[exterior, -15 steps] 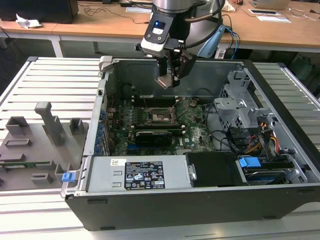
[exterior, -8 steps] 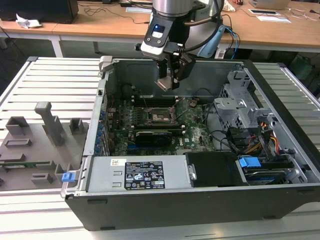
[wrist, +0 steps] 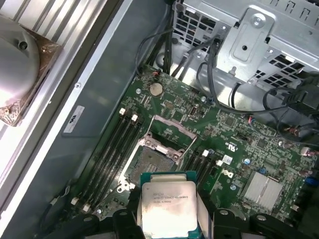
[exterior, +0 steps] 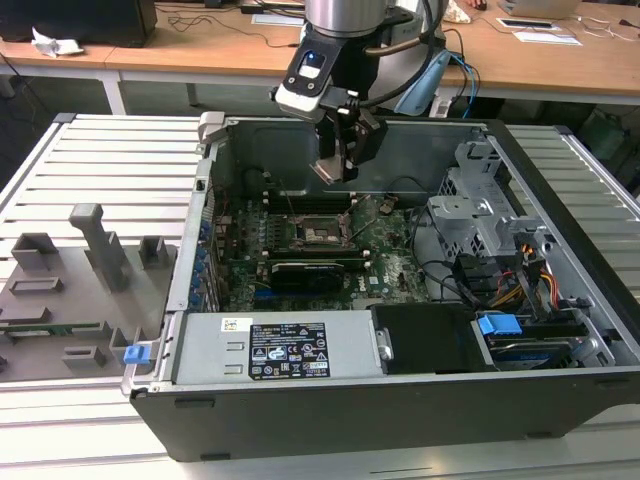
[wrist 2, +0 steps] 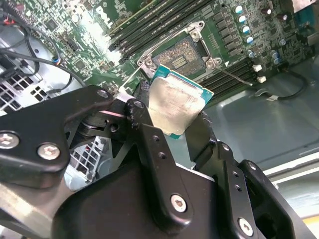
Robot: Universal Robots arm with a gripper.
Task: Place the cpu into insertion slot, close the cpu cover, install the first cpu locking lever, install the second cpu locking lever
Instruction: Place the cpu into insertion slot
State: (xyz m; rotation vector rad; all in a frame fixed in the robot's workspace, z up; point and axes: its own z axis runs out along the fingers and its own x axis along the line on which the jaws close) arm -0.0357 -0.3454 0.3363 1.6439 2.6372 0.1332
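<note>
So here's where you're at: your jaws are pinching the cpu (wrist 2: pixel 175 105) by two opposite edges. Its dull silver top faces the camera in both wrist views, with a bit of green rim peeking out around it. It's not seated. It's hanging in the air above the motherboard (wrist: pixel 219 124) inside the open computer case (exterior: pixel 560 260), close to the insertion slot (wrist: pixel 149 163) but clear of it. In the exterior view the arm (exterior: pixel 350 25) comes down from the top of the picture over the far half of the board, and the jaws hover roughly above the slot.

The cpu cover (wrist: pixel 172 130) is flipped up off the slot, so the contact field underneath is bare. Long black memory slots (wrist: pixel 107 149) run alongside the socket. In the first wrist view there's also a coin battery (wrist: pixel 156 88) out past the cover and a finned silver heatsink (wrist: pixel 261 188) off to one side.

Rest of the scene, from the exterior view:
- A long black card (exterior: pixel 305 272) lies across the board just on the camera side of the slot.
- A grey power supply (exterior: pixel 270 348) sits along the near edge of the case.
- A metal drive cage (exterior: pixel 480 215) is on the exterior view's right.
- The case sits on a slatted grey tabletop (exterior: pixel 110 150).
- Some grey holder blocks (exterior: pixel 85 260) are on the exterior view's left.
- A small blue clip (exterior: pixel 135 353) is right by the case's near corner.
</note>
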